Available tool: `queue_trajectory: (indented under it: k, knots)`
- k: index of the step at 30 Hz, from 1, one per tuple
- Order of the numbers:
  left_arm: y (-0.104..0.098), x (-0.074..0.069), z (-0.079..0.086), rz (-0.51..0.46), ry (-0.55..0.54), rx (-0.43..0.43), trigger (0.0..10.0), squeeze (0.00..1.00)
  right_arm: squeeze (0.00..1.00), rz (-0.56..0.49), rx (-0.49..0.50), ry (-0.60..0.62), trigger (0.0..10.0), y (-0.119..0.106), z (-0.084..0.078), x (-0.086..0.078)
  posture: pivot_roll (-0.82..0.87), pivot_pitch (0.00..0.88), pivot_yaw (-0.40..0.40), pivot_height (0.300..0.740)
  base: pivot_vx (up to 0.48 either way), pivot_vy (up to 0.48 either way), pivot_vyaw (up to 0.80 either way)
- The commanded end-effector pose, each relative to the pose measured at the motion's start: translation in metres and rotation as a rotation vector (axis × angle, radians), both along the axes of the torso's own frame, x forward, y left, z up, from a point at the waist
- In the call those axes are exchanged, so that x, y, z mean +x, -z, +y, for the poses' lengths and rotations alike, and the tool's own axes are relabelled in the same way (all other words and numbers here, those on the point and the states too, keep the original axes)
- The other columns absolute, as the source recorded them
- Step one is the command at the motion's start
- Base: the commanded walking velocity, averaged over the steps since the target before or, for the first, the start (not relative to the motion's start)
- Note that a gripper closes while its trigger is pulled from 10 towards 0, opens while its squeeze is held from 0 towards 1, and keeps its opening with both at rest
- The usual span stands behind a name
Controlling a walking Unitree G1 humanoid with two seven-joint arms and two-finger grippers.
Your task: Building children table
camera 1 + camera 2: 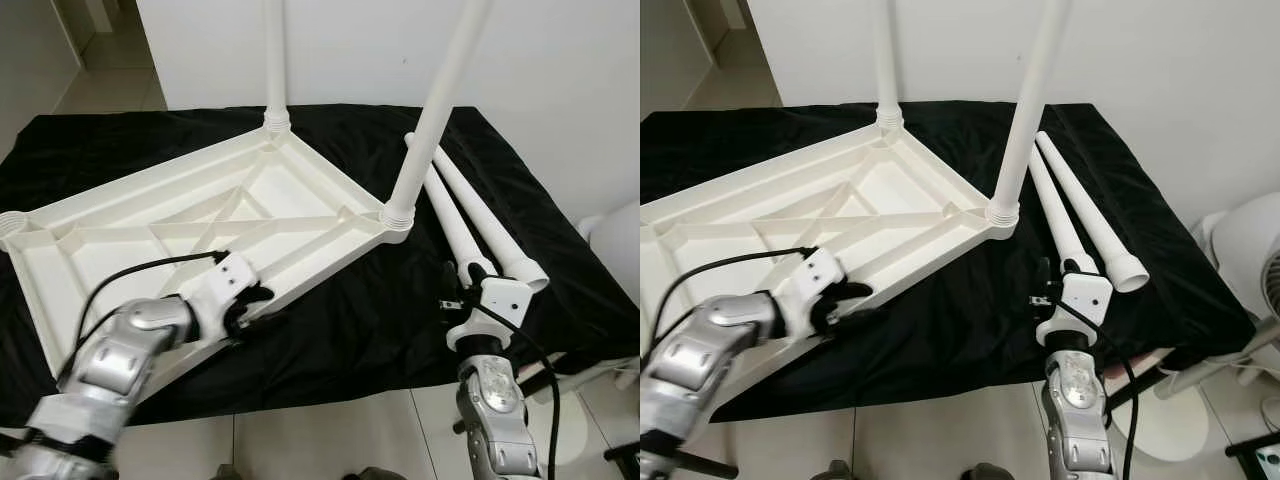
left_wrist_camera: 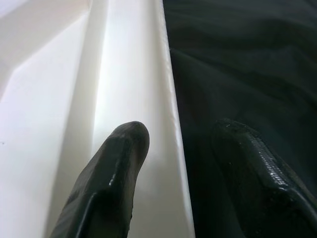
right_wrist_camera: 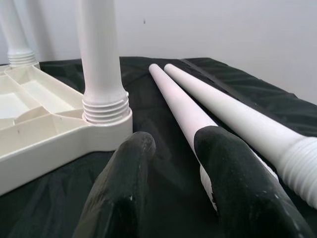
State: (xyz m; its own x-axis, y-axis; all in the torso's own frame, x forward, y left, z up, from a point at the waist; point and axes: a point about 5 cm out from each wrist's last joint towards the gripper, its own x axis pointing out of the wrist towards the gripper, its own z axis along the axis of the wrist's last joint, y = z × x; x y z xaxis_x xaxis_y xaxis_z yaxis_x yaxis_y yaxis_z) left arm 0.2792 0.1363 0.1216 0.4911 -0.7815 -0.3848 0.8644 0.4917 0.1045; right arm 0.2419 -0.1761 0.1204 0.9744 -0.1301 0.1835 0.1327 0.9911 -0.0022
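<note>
— Left eye view: where's your tabletop point(image 1: 190, 225)?
— Upside down on the black-draped counter point(image 1: 350, 320), two legs upright; two loose legs point(image 1: 470, 220) lie pointing away.

— Left wrist view?
— Left pincer point(image 2: 181, 153) released, straddling the rim.

— Right wrist view?
— Right pincer point(image 3: 171, 163) released, beside a loose leg's end.

One white tabletop point(image 1: 200, 215), lying underside up at centre left. Four white legs: two upright, screwed into the corners at top centre point(image 1: 275, 60) and upper right point(image 1: 440, 100); two loose, lying side by side at centre right point(image 1: 450, 215) point(image 1: 490, 225). One black cloth point(image 1: 380, 310) beneath them. Two grippers: left point(image 1: 255, 305) at lower left, right point(image 1: 452, 290) at lower right. One fan point(image 1: 1250, 250) at the right edge.
</note>
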Motion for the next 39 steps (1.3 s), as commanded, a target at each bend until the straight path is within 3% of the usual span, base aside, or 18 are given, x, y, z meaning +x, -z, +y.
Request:
queue_trajectory:
  k: [1, 2, 3, 4, 5, 6, 18, 29, 30, 32, 33, 34, 37, 39]
  knots:
    - [0.008, 0.002, -0.001, 0.018, -0.09, 0.02, 7.6, 0.0, 0.0, 0.014, 0.006, -0.003, 10.0, 0.003, 0.0, 0.0, 0.02, 0.005, -0.03, 0.74, 0.0, 0.0, 0.0]
    - [0.008, 0.002, -0.001, 0.018, -0.09, 0.02, 7.6, 0.0, 0.0, 0.014, 0.006, -0.003, 10.0, 0.003, 0.0, 0.0, 0.02, 0.005, -0.03, 0.74, 0.0, 0.0, 0.0]
    - [0.009, 0.002, -0.005, 0.02, -0.109, 0.009, 2.6, 0.0, 0.0, 0.014, 0.005, -0.004, 10.0, 0.003, 0.0, 0.0, 0.02, 0.006, -0.028, 0.74, 0.0, 0.0, 0.0]
    - [0.01, 0.0, -0.009, 0.023, -0.121, 0.003, 1.3, 0.0, 0.0, 0.014, 0.005, -0.004, 10.0, 0.003, 0.0, 0.0, 0.02, 0.006, -0.028, 0.74, 0.0, 0.0, 0.0]
    - [0.01, 0.0, -0.009, 0.023, -0.121, 0.003, 1.3, 0.0, 0.0, 0.014, 0.005, -0.004, 10.0, 0.003, 0.0, 0.0, 0.02, 0.006, -0.028, 0.74, 0.0, 0.0, 0.0]
    - [0.011, -0.001, -0.012, 0.023, -0.126, -0.002, 0.0, 0.0, 0.0, 0.014, 0.005, -0.003, 10.0, 0.003, 0.0, 0.0, 0.02, 0.007, -0.028, 0.74, 0.0, 0.0, 0.0]
    - [0.01, 0.002, -0.013, -0.061, -0.143, 0.113, 0.0, 0.0, 0.0, 0.019, 0.004, -0.002, 10.0, 0.004, 0.0, -0.001, 0.02, 0.014, -0.024, 0.74, 0.0, 0.0, 0.0]
    - [0.0, 0.006, -0.047, -0.107, -0.241, 0.051, 0.3, 0.0, 0.0, 0.018, 0.01, 0.002, 10.0, 0.004, 0.001, -0.001, 0.02, 0.013, -0.021, 0.74, 0.0, 0.0, 0.0]
    - [-0.005, 0.015, -0.066, -0.102, -0.347, 0.009, 2.2, 0.0, 0.0, 0.017, 0.012, 0.003, 10.0, 0.004, 0.003, 0.0, 0.01, 0.015, -0.014, 0.74, 0.0, 0.0, 0.0]
    - [-0.005, 0.015, -0.066, -0.102, -0.347, 0.009, 2.2, 0.0, 0.0, 0.017, 0.012, 0.003, 10.0, 0.004, 0.003, 0.0, 0.01, 0.015, -0.014, 0.74, 0.0, 0.0, 0.0]
    - [-0.008, 0.02, -0.072, -0.109, -0.381, 0.0, 0.5, 0.0, 0.0, 0.016, 0.014, 0.003, 10.0, 0.004, 0.003, 0.0, 0.01, 0.015, -0.013, 0.74, 0.0, 0.0, 0.0]
    - [-0.011, 0.027, -0.076, -0.123, -0.445, -0.006, 3.6, 0.0, 0.0, 0.015, 0.017, 0.006, 10.0, 0.003, 0.004, 0.0, 0.0, 0.017, -0.009, 0.74, 0.0, 0.0, 0.0]
    - [-0.016, 0.047, -0.078, -0.151, -0.584, 0.032, 4.5, 0.0, 0.0, 0.015, 0.021, 0.012, 10.0, 0.004, 0.004, -0.001, 0.0, 0.017, -0.005, 0.74, 0.0, 0.0, 0.0]
    - [-0.016, 0.051, -0.077, -0.156, -0.616, 0.044, 4.5, 0.0, 0.0, 0.015, 0.021, 0.013, 10.0, 0.004, 0.004, -0.001, 0.0, 0.016, -0.002, 0.74, 0.0, 0.0, 0.0]
